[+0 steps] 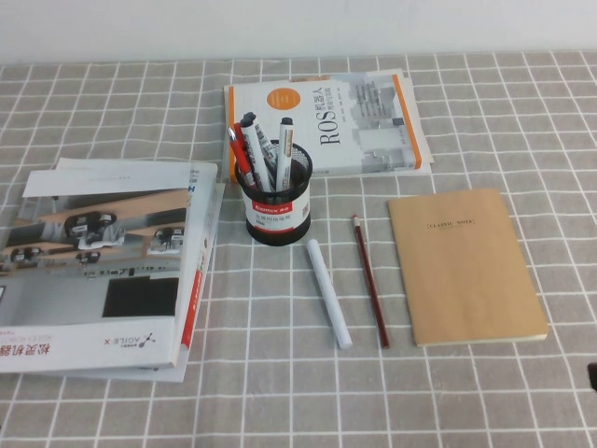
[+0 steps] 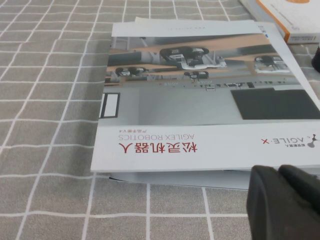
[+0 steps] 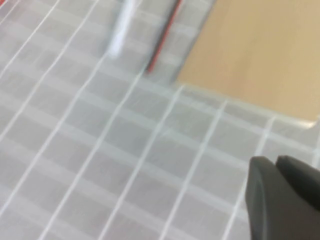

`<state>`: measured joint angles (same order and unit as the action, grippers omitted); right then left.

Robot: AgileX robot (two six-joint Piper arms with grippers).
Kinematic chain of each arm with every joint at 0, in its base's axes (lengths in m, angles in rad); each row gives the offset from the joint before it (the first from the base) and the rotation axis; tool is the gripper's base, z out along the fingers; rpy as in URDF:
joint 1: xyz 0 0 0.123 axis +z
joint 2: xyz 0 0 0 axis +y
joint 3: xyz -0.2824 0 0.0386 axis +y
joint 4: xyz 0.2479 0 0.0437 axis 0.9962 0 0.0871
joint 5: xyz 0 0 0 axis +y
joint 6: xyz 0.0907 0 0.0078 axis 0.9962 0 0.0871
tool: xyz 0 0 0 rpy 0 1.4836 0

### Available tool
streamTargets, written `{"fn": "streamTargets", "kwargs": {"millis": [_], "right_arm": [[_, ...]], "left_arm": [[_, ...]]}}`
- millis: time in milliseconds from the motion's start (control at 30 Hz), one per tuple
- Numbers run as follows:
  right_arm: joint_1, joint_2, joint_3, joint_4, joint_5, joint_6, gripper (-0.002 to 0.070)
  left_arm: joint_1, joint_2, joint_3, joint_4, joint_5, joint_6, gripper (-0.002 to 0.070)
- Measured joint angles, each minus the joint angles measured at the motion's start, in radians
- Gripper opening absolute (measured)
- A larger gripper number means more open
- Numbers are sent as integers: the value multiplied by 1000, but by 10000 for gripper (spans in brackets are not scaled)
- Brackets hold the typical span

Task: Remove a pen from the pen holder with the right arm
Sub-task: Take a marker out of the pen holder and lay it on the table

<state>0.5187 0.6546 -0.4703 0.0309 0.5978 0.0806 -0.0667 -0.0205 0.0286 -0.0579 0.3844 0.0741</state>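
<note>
Several pens (image 1: 261, 154) stand tilted in the black mesh pen holder (image 1: 273, 213) at mid-worktop (image 1: 280, 401), just in front of a ROS book (image 1: 326, 117). A white pen (image 1: 328, 292) and a red pencil (image 1: 370, 280) lie side by side, not touching, between the holder and a tan notebook (image 1: 464, 266). Right gripper (image 3: 277, 165): jaws pressed together, holding nothing, over bare worktop off the notebook's near corner, well apart from the holder. Left gripper (image 2: 278, 172): jaws pressed together, above the near edge of the AgileX brochure (image 1: 103, 271).
</note>
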Motion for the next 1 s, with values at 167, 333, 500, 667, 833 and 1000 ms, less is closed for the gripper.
{"fn": "streamTargets", "kwargs": {"millis": [167, 333, 500, 667, 833, 1000], "right_arm": [[-164, -133, 235, 16, -292, 0, -12], [-344, -296, 443, 70, -520, 0, -12], [-417, -415, 494, 77, -540, 0, -12], [-420, -540, 498, 78, -441, 0, -13], [-420, -654, 498, 78, -298, 0, -12], [-420, -663, 498, 71, -234, -97, -12]], "left_arm": [[0, 0, 0, 0, 0, 0, -5], [0, 0, 0, 0, 0, 0, -5], [0, 0, 0, 0, 0, 0, -5], [0, 0, 0, 0, 0, 0, -5], [0, 0, 0, 0, 0, 0, -5], [0, 2, 0, 0, 0, 0, -5]]}}
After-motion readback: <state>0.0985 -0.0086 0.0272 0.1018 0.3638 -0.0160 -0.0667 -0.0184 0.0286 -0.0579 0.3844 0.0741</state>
